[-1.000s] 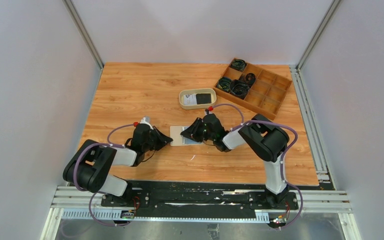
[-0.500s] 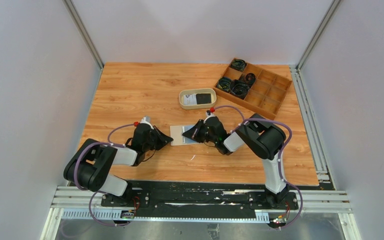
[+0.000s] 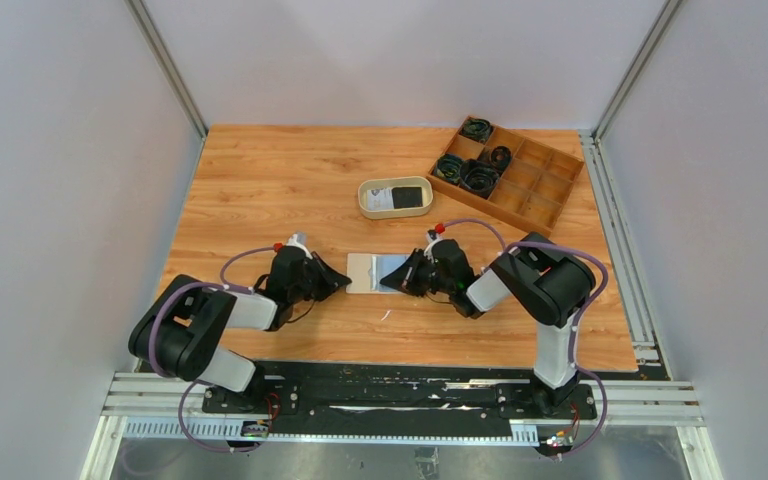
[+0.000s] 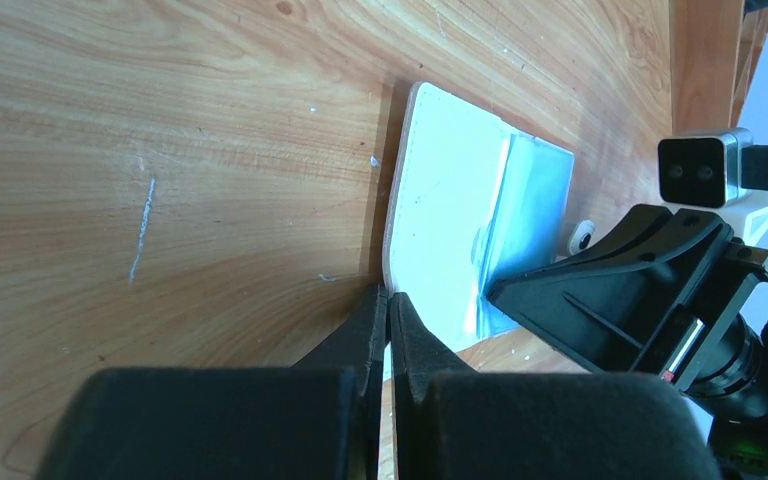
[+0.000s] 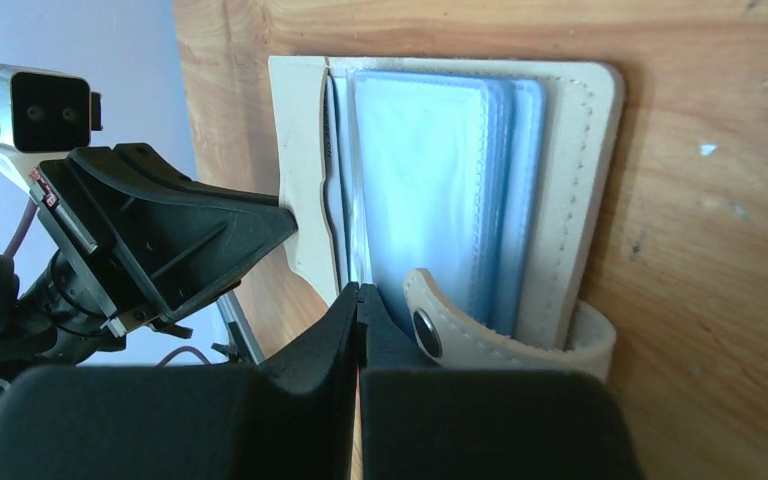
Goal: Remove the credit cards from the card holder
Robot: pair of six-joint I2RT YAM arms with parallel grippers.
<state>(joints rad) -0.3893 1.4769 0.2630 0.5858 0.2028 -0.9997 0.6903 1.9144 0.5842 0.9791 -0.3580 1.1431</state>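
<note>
The card holder [image 3: 365, 272] lies open on the table between my two grippers, beige outside with pale blue clear sleeves inside [image 5: 430, 180]. It also shows in the left wrist view [image 4: 450, 200]. My left gripper [image 3: 342, 283] is shut, its tips [image 4: 388, 293] pinching the holder's beige left edge. My right gripper [image 3: 390, 283] is shut, its tips [image 5: 358, 290] on the edge of a clear sleeve beside the snap tab [image 5: 430, 330]. No card shows plainly inside the holder. A black card [image 3: 411, 197] and a white card [image 3: 383, 199] lie in the oval tray.
The oval beige tray [image 3: 396, 211] stands behind the holder. A wooden compartment box [image 3: 540, 190] with black cable coils [image 3: 478, 176] stands at the back right. Metal rails run along the table's sides and near edge.
My right gripper has drawn back to the right and nearer, to the near side of the holder's middle. My left gripper and the holder have shifted slightly right.
</note>
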